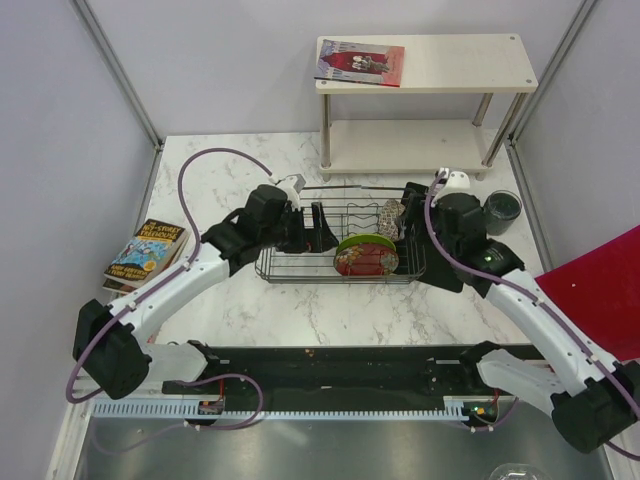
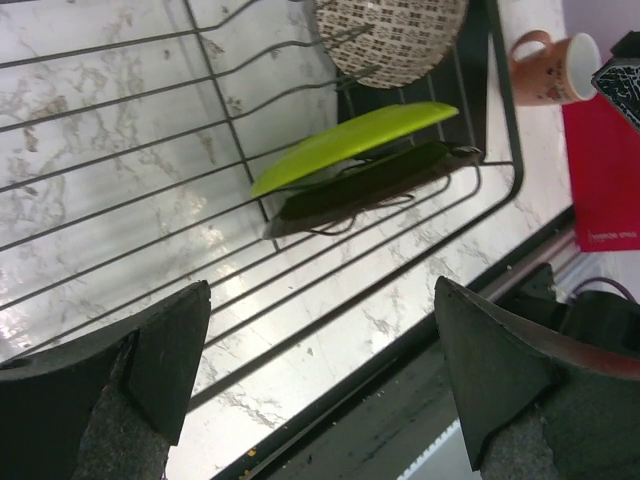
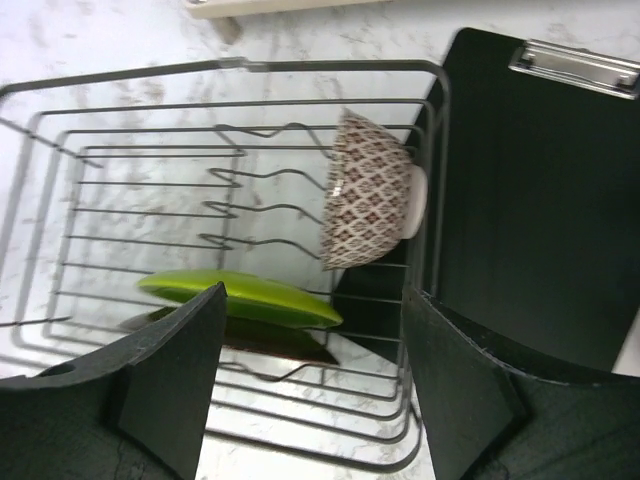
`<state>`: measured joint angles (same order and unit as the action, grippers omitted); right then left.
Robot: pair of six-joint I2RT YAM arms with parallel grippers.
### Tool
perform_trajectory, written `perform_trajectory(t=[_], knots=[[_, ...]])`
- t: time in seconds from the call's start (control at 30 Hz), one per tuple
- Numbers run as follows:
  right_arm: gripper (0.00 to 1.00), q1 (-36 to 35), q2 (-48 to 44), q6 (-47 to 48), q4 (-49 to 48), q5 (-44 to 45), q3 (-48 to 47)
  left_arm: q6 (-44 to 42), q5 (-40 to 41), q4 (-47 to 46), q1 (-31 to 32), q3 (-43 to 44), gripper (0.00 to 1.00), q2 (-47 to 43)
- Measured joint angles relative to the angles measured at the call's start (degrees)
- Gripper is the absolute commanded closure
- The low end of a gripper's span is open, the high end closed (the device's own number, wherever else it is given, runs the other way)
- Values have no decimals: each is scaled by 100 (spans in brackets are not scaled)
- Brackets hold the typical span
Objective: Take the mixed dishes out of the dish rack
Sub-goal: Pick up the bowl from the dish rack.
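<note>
The dish rack [image 1: 300, 262] stands mid-table. In it the lime-green plate [image 1: 365, 243] leans on the red patterned dish [image 1: 366, 263], and the patterned bowl [image 1: 390, 214] stands on edge at the right end. My left gripper [image 1: 322, 228] is open and empty over the rack's middle, left of the plates [image 2: 360, 140]. My right gripper [image 1: 408, 220] is open and empty over the rack's right end, near the bowl [image 3: 368, 205] and plate [image 3: 240, 295]. The dark cup [image 1: 502, 211] stands on the table right of the rack. The pink cup [image 2: 553, 68] lies outside the rack.
A white two-tier shelf [image 1: 470, 70] with a book [image 1: 360, 62] stands behind the rack. Books [image 1: 148, 250] lie at the left edge. A black clipboard [image 3: 540, 200] lies right of the rack. A red board [image 1: 600, 290] is at the right edge.
</note>
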<state>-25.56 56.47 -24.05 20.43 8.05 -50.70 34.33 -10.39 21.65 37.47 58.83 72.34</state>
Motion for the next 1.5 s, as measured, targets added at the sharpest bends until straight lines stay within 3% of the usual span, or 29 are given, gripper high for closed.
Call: perform_trajectory(t=[0.33,0.8,1.13,1.5], knots=[[28,-315,1351,227,149,1390,-240,-39,435,94,17,42,1,221],[32,-501,2669,269,37,2159,-1311,160,433,-125,24,-911,2,-538],[55,-660,3611,286,284,2583,-1740,603,573,-256,26,-1602,4,-955],[79,-811,4033,289,673,3442,-2050,874,601,-544,24,-1799,5,-1084]])
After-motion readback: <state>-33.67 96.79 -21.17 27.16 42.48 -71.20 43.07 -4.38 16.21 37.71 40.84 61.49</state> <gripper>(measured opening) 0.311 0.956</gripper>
